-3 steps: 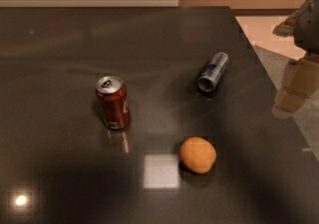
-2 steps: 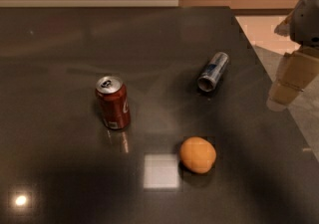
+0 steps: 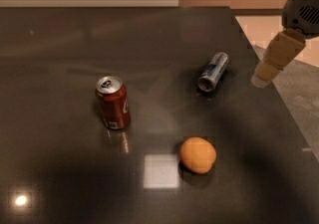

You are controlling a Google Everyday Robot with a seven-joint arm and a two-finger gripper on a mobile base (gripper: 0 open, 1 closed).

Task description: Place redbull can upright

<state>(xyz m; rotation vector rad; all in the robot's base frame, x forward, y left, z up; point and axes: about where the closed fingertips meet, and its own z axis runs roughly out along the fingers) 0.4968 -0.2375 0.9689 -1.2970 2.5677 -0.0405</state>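
The redbull can (image 3: 214,71) is slim, silver and blue, and lies on its side on the dark table (image 3: 60,44), right of centre, with one silver end facing the front. My gripper (image 3: 261,79) hangs at the right edge of the view, above the table's right side, to the right of the can and apart from it. Its beige finger (image 3: 277,57) points down and to the left. Nothing is seen in it.
A red soda can (image 3: 113,102) stands upright left of centre. An orange (image 3: 198,155) lies in front of the redbull can. The table's right edge (image 3: 279,93) runs just under the gripper, with floor beyond it. A bright square reflection lies beside the orange.
The gripper has moved left, from beyond the table's right edge toward the redbull can. The cans and the orange have not moved.
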